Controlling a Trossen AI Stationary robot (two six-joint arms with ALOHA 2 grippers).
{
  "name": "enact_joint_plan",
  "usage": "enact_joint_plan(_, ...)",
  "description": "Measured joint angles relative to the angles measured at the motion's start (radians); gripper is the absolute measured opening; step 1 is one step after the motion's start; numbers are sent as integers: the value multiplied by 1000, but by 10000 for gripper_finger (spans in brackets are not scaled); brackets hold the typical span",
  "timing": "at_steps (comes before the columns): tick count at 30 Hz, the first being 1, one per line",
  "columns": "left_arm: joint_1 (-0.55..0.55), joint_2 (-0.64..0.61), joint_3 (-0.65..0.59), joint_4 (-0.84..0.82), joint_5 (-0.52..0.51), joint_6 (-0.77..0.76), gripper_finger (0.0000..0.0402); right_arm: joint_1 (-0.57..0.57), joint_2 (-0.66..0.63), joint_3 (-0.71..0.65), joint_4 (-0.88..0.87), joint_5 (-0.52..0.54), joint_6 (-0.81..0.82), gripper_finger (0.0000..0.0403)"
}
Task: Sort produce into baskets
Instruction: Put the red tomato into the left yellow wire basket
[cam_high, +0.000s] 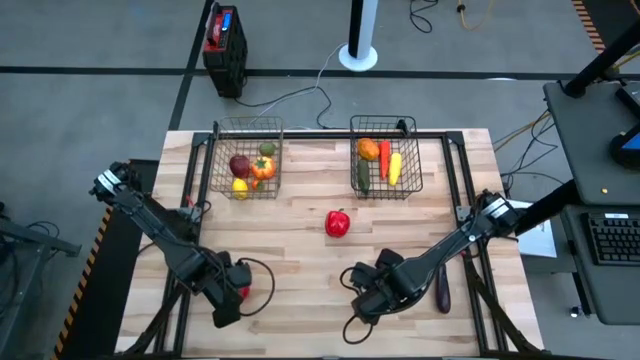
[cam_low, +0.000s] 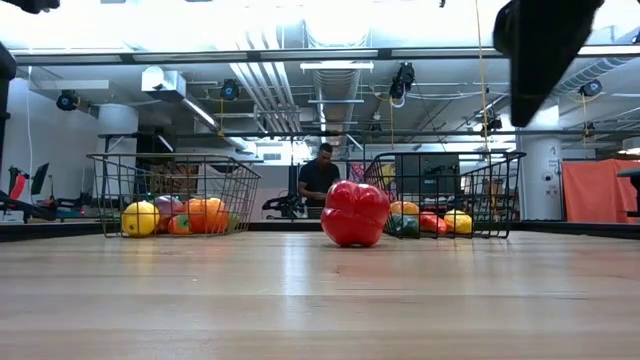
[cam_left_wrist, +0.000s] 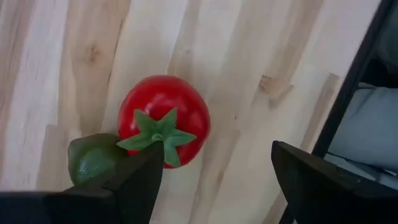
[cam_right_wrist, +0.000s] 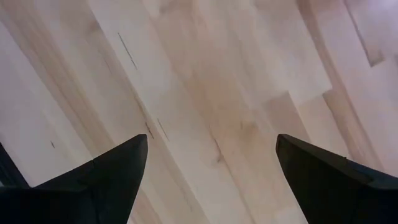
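One red pepper (cam_high: 338, 223) mid-table, baskets (cam_high: 246, 160) apart.

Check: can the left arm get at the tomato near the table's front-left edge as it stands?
Probably yes. The left pincer hangs open right above the red tomato, nothing between them. A small green fruit lies against the tomato's side and may get nudged or caught by one finger.

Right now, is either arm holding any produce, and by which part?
Nothing is held. The left gripper hangs open above a red tomato and a green piece on the table. The right gripper is open over bare wood.
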Motion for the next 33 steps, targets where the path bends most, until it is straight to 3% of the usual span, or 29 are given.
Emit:
enact_joint_plan(6, -53, 0, 10, -129, -41, 15, 279, -22, 15, 0, 170, 89, -107, 347)
enact_joint_plan(13, -176, 2, 18, -143, -262, 96, 279, -50, 62, -1, 633, 270, -537, 347)
enact_joint_plan(22, -231, 8, -5, -151, -309, 36, 279, -134, 254, -1, 1245, 273, -973, 347)
enact_joint_plan(28, -251, 63, -7, -150, -307, 30, 279, -173, 399, -1, 1526, 269, -1054, 347)
enact_joint_plan(33, -259, 114, -8, -134, -303, 30, 279, -187, 490, 35, 1630, 231, -1058, 347)
